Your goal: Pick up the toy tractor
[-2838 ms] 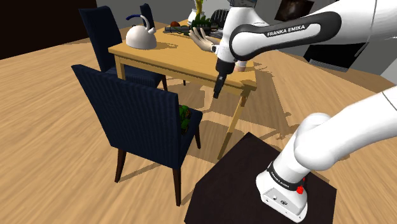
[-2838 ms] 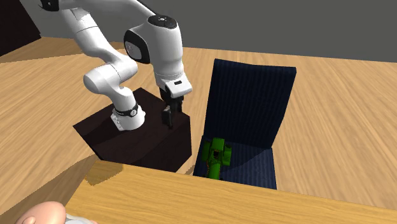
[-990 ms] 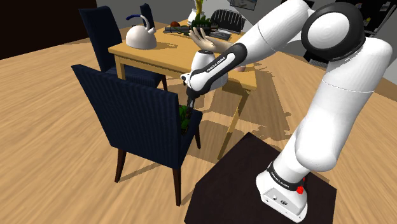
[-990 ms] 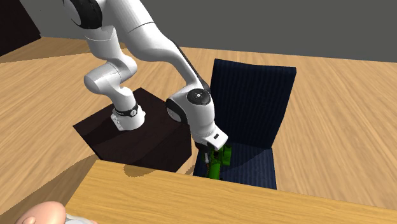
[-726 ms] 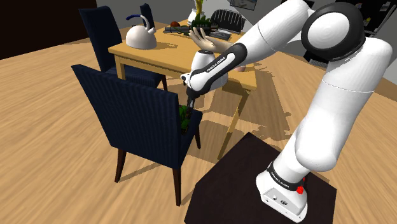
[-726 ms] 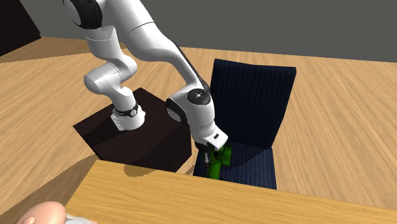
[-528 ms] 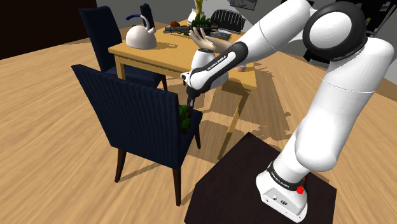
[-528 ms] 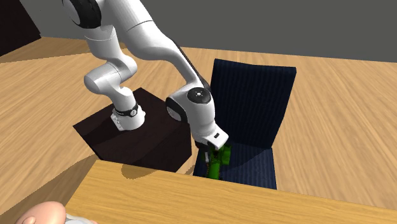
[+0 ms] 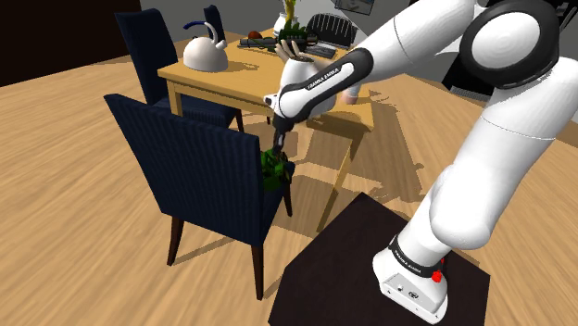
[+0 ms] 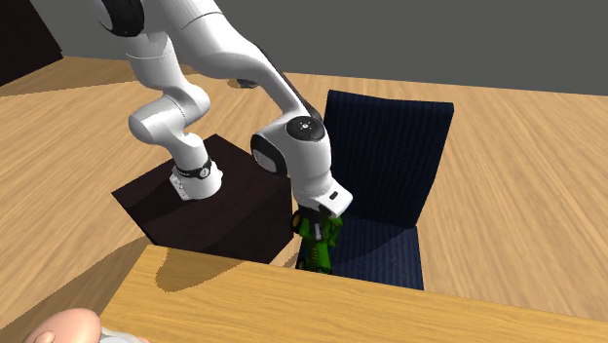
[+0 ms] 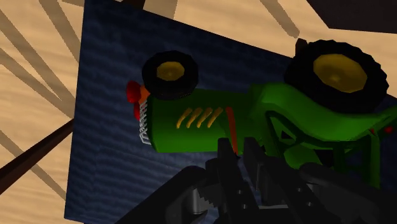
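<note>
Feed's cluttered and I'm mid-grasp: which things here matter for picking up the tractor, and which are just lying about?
For the job:
- green toy tractor
- gripper, shut on it
- dark blue chair, whose seat is under it

Lying about:
- wooden table
- white kettle
- second chair
- black stand

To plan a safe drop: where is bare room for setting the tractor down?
The chair seat is bare beside the toy tractor that the hand holds. The table is bare between the kettle and its near edge; its far end is crowded.
</note>
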Robot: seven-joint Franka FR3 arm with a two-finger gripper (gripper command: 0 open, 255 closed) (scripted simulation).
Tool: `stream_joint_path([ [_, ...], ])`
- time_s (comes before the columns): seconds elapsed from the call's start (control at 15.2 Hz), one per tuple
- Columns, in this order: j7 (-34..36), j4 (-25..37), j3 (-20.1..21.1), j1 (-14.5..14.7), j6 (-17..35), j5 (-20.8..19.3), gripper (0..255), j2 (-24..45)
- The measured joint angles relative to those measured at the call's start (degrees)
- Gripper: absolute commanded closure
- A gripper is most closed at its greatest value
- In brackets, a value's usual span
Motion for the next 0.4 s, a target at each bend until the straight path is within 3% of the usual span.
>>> stream_joint_path([
  [0.4, 0.6, 1.2, -0.1, 0.0, -4.1, -0.7, 255, -3.0],
])
